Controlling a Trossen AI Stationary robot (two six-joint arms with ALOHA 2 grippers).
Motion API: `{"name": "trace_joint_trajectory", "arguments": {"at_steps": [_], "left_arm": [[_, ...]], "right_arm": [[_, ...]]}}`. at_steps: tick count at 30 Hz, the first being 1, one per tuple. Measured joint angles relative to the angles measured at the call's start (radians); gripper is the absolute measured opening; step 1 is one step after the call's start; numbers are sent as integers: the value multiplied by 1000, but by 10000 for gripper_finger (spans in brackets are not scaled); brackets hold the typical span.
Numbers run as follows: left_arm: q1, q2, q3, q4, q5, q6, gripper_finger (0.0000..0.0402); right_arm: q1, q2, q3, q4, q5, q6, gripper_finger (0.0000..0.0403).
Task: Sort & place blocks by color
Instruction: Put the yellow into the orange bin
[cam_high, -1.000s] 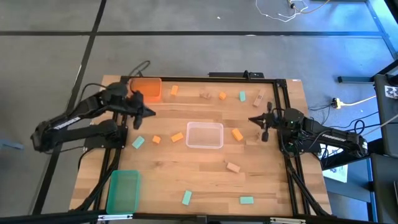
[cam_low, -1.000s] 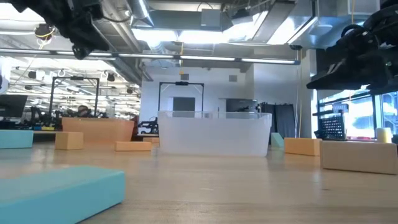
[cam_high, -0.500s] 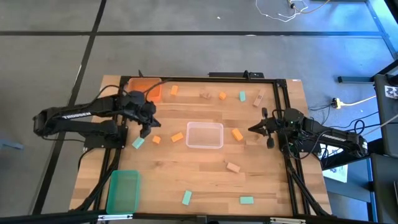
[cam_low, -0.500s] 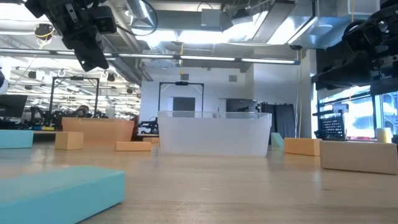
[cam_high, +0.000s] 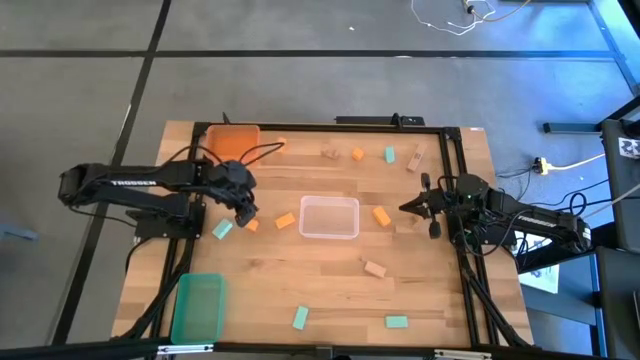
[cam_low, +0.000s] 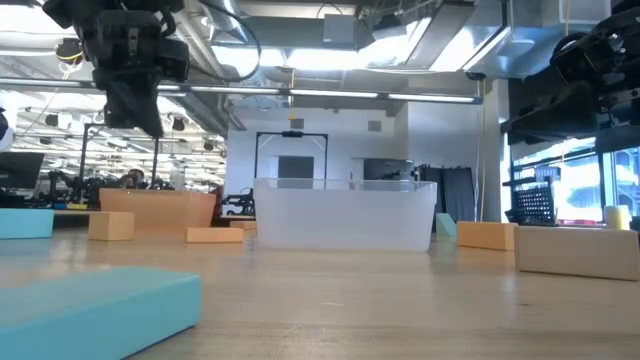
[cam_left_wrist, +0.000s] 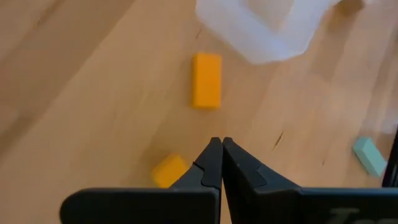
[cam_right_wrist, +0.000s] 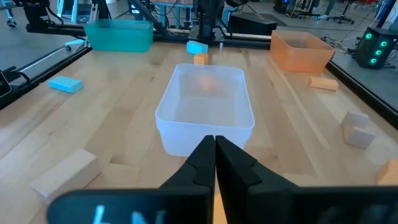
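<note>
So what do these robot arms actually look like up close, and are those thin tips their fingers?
Both arms are black, built from jointed tubular segments. The left arm carries white lettering along its long segment, as does the right arm, and a thin dark cable loops off the left one. Each ends in two slim, dark, tapering fingers: the left gripper and right gripper both come to a narrow point.

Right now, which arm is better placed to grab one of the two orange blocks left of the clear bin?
Left. Its pincer, shut, hangs right by the small orange block. The right pincer sits beyond the clear bin.
</note>
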Motion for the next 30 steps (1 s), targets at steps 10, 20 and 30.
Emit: {"name": "trace_joint_trajectory", "arguments": {"at_steps": [10, 20, 30], "left_arm": [[4, 6, 0, -96, -19, -218, 0], [33, 5, 0, -93, -73, -226, 64], [32, 5, 0, -93, 0, -185, 210]], "right_arm": [[0, 0, 0, 0, 0, 0, 14], [0, 0, 0, 0, 0, -1, 14], [0, 0, 0, 0, 0, -1, 14]]}}
